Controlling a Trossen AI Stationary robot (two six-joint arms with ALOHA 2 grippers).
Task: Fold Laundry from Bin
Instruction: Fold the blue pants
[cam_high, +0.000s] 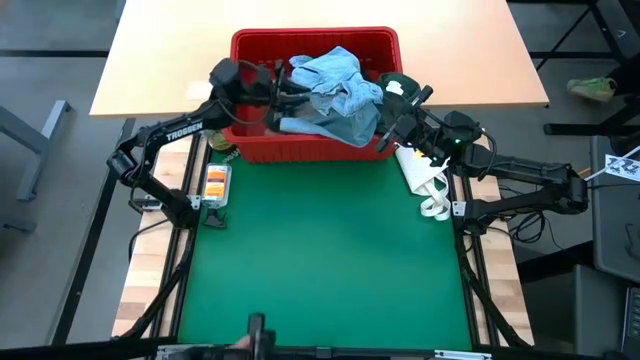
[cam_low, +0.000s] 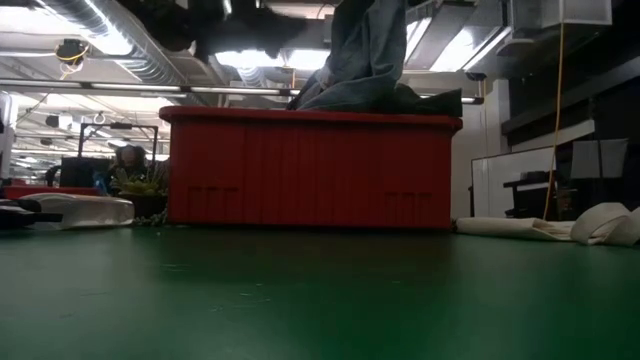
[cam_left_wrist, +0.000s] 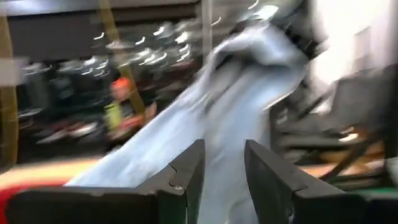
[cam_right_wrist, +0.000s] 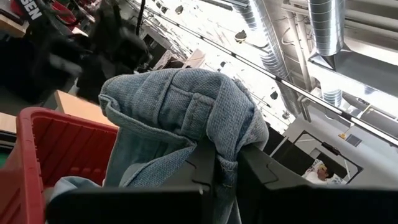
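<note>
Light blue garment (cam_high: 335, 85) lifted in a bunch above the red bin (cam_high: 250, 45), drooping back into it toward the right side. Bin at the far edge of the green mat (cam_high: 320, 250), touching it, on the pale worktop (cam_high: 160, 50). Dark clothes (cam_low: 425, 100) just showing over the bin's rim in the low view.

Left claw (cam_left_wrist: 221, 171) over the bin's left half, fingers (cam_left_wrist: 186, 174) partly apart with the pale blue cloth running between them; grip itself blurred, so hard to call firm. Right claw (cam_right_wrist: 225, 165) over the bin's right end, pinched nearly closed on a thick seamed fold of the same blue garment, cloth humped above the fingers (cam_right_wrist: 202, 162).

White folded packet (cam_high: 425, 180) lying on the mat's right edge, near the right arm. Orange-labelled item (cam_high: 215, 182) at the mat's left edge, near the left arm's base.
</note>
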